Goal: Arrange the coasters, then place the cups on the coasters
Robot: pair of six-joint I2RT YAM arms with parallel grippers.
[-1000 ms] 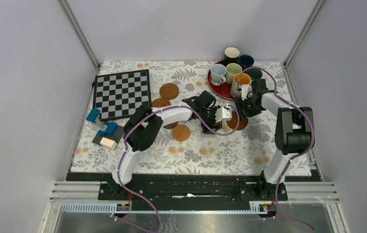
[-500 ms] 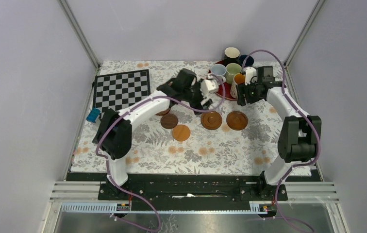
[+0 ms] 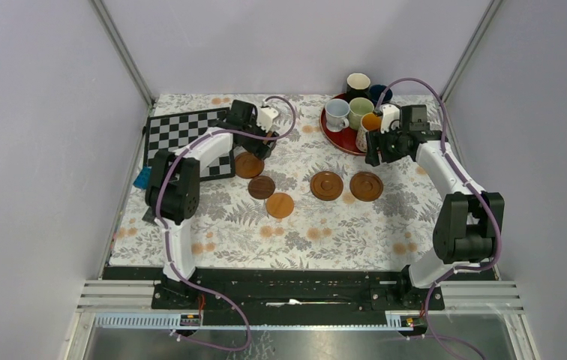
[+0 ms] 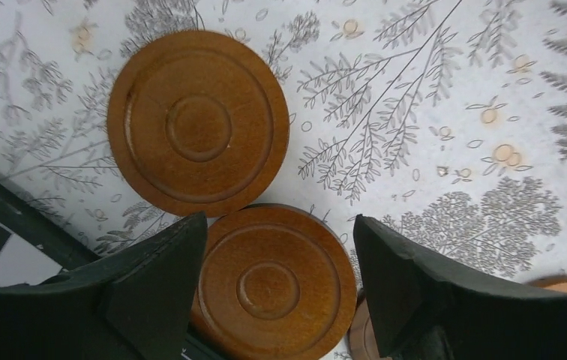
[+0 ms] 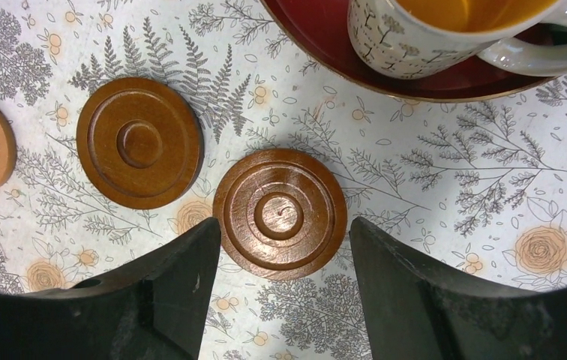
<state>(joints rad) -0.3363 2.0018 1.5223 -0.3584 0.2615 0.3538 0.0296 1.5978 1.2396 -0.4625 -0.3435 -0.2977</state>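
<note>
Left jaws, spread, hover over one wooden coaster [image 4: 269,289], second coaster [image 4: 198,124] at eleven o'clock; right jaws, spread, have the orange-lined mug [image 5: 415,37] at one o'clock.

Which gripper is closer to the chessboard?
Left. The left gripper is just off the chessboard's right edge; the right gripper is far off, beside the red tray.
</note>
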